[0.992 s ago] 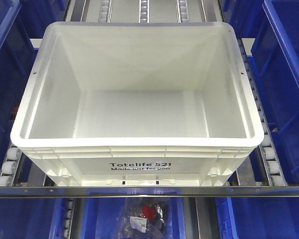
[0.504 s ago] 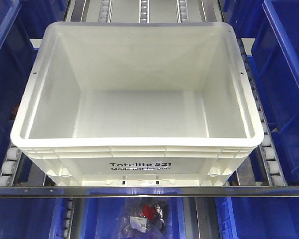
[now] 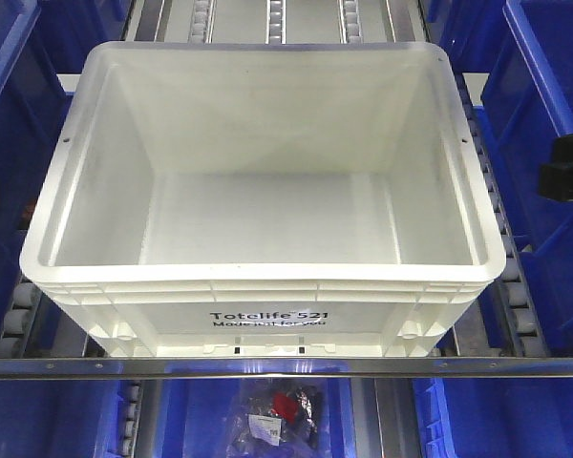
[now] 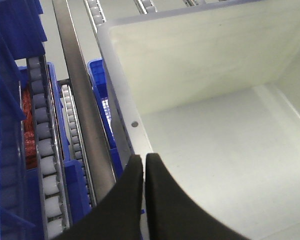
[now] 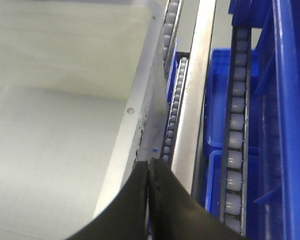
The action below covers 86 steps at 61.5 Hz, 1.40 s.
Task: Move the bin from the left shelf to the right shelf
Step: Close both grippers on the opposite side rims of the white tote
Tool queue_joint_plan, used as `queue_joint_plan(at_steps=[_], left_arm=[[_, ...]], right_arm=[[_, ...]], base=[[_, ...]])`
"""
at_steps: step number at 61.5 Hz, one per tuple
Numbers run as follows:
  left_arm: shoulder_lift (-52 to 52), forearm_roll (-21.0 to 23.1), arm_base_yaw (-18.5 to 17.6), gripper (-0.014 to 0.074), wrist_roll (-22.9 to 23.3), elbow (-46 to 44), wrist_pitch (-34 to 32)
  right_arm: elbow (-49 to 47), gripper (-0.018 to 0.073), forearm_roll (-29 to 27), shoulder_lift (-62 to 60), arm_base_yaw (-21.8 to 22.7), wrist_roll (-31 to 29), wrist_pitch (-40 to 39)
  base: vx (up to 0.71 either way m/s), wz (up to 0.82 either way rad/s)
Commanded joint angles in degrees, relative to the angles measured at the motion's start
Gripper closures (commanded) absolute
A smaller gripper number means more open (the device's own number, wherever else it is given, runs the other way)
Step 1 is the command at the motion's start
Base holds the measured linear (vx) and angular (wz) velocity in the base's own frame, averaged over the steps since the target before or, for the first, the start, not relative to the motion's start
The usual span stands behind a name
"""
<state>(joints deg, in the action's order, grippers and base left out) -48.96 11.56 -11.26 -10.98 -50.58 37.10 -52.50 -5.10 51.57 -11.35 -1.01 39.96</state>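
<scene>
Though the front view cuts both arms off at its edges, black pieces of them show there, a block at the right and a sliver at the left, too little to make out any shape. The wrist views tell more. The left gripper [image 4: 144, 159] has its fingers drawn almost together, only a thin slit between them, and nothing held. Its tips hang over the bin's [image 3: 267, 315] left rim, which they partly hide. The right gripper [image 5: 149, 163] is closed to the same thin slit, also with nothing in it, over the right rim. Whether either one touches the rim cannot be told.

The bin sits on the shelf's rollers [image 3: 24, 307] just behind the metal rail [image 3: 286, 366], its printed side toward the front and its inside bare, with blue bins [image 3: 544, 105] on both sides. Below the rail a clear bag [image 3: 277, 412] lies in another blue bin, and its contents are hard to make out.

Half a second ago the front view showed no black pieces at its edges. The bin lies where it did.
</scene>
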Motion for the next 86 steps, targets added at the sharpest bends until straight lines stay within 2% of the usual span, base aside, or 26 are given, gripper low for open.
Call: queue_joint_plan(at_steps=[1, 18, 27, 37, 49, 53, 59, 71, 79, 86], left_arm=[[-0.23, 1.32, -0.34, 0.0604, 0.72, -2.01, -3.71], [-0.23, 1.44, -0.34, 0.0595, 0.72, -2.01, -5.47], [-0.29, 1.46, -0.34, 0.0541, 0.72, -2.01, -6.64], [-0.50, 1.46, -0.34, 0.0413, 0.72, -2.01, -7.17], [-0.50, 1.51, -0.34, 0.0188, 0.72, -2.01, -7.17], [-0.50, 1.51, -0.34, 0.0135, 0.72, -2.01, -7.17], [-0.50, 1.51, -0.34, 0.0094, 0.72, -2.01, -7.17], [-0.50, 1.65, -0.34, 0.0091, 0.72, -2.01, -6.83], [-0.50, 5.91, -0.34, 0.0091, 1.15, -2.01, -6.19], [-0.50, 5.97, -0.34, 0.0091, 1.82, -2.01, -4.41]], right_arm=[[-2.01, 0.0566, -1.27, 1.11, 0.10, -0.60, -4.65], [-1.93, 0.0559, -1.45, 1.98, 0.10, -0.60, -5.78], [-1.93, 0.0492, -2.08, 1.98, 0.10, -0.29, -5.78], [-1.93, 0.0291, -4.48, 1.98, 0.10, -0.19, -5.72], [-1.93, -0.0076, -4.48, 1.98, 0.10, -0.19, -5.72], [-1.93, -0.0169, -4.48, 1.98, 0.10, -0.19, -5.72], [-1.93, -0.0169, -4.36, 1.98, 0.10, -0.24, -5.91], [-1.93, -0.0132, -5.69, 1.98, 0.10, -0.06, -6.14], [-1.93, -0.0083, -6.04, 1.98, 0.10, -0.71, -4.68], [-2.01, -0.0071, -6.02, 1.98, 0.10, -1.12, -3.07]], base=[[0.00, 0.00], [0.00, 0.00], [0.00, 0.00], [0.00, 0.00], [0.00, 0.00], [0.00, 0.00], [0.00, 0.00], [0.00, 0.00], [0.00, 0.00], [0.00, 0.00]])
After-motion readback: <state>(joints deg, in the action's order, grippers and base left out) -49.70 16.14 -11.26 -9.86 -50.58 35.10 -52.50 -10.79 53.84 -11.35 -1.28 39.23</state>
